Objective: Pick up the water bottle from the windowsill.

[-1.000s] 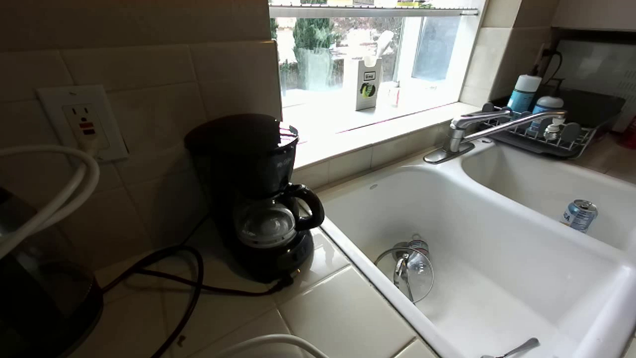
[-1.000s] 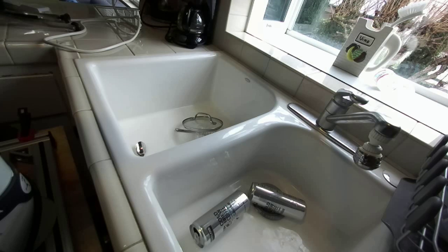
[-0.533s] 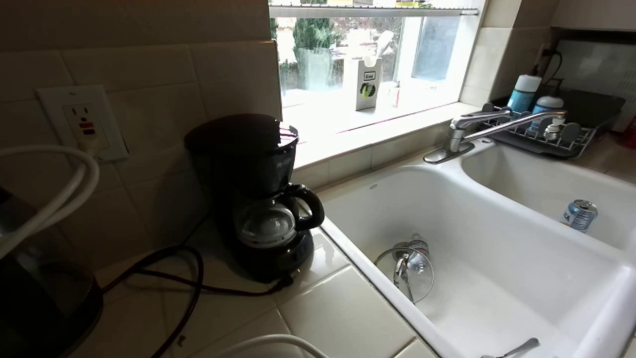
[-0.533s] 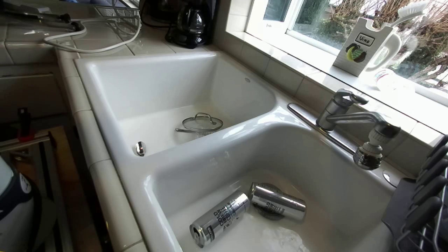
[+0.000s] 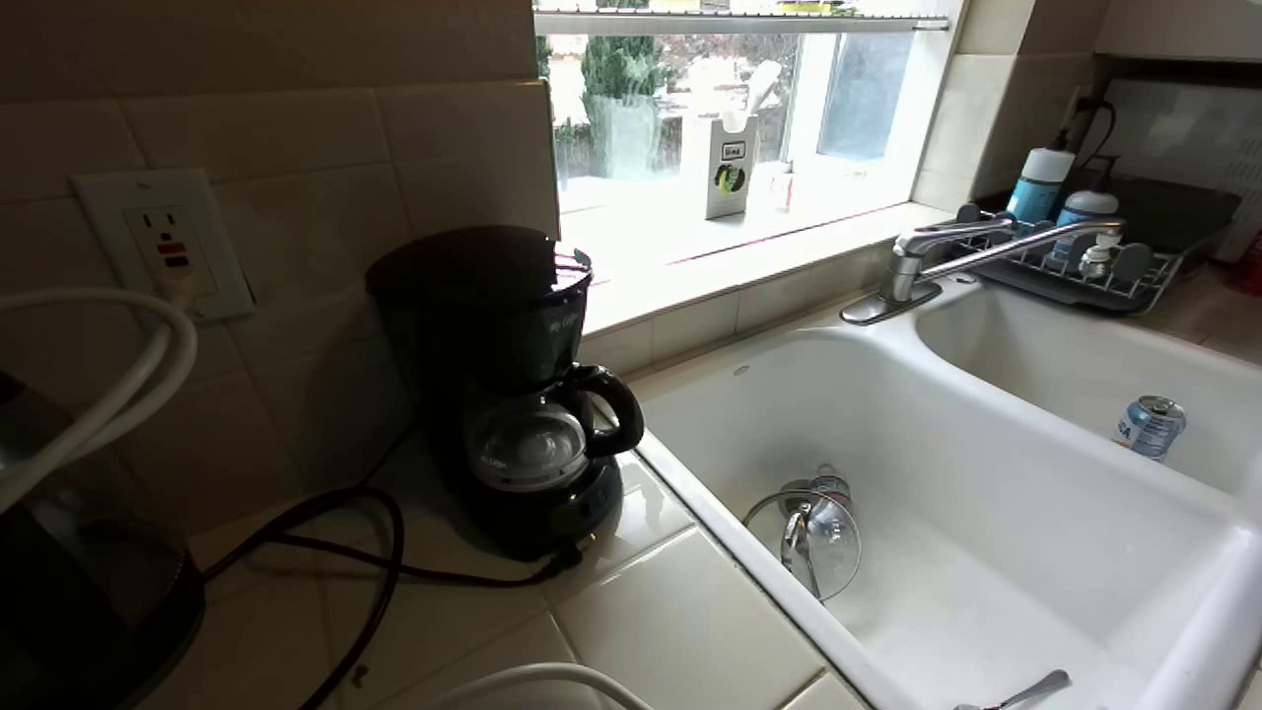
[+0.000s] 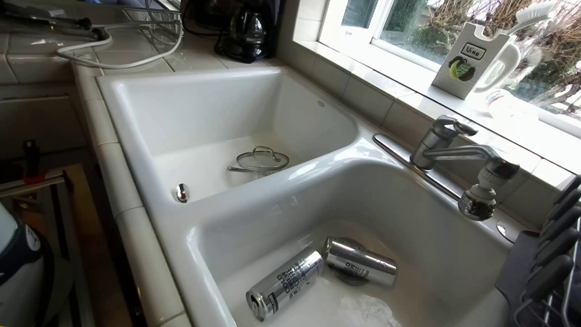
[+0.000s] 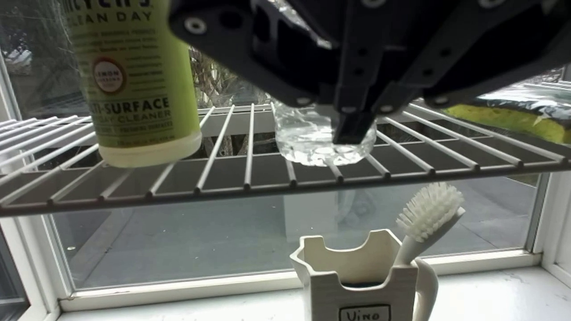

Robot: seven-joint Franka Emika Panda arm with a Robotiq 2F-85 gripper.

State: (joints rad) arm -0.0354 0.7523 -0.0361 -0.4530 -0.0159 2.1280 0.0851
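Dark and jointed, the gripper (image 7: 352,129) hangs from the top of the wrist view, its two fingers drawn close together in front of a clear, ribbed plastic water bottle (image 7: 305,138); whether they touch it cannot be told. That bottle rests on a white wire shelf (image 7: 245,191) across the window (image 7: 178,240), higher than the long pale windowsill (image 7: 495,294). Its base points down onto the wires and its long axis runs upright, as far as it shows (the upper part is largely hidden behind the gripper). Well to its left stands a yellow-green cleaner bottle (image 7: 145,98); to its right lies a yellow-and-green item in clear wrapping (image 7: 504,118). Below, on the windowsill, a white, boxy pitcher (image 7: 363,298) lettered "Vino" holds a white-bristled brush (image 7: 426,220) that leans right. In both exterior views a black coffee maker (image 5: 493,345) sits on the pale tiled counter (image 5: 680,621), just beside a white double-basin sink (image 5: 986,463). In an exterior view two silver drink cans (image 6: 286,284) lie in the near basin, and a glass lid (image 6: 261,160) lies in the far one.
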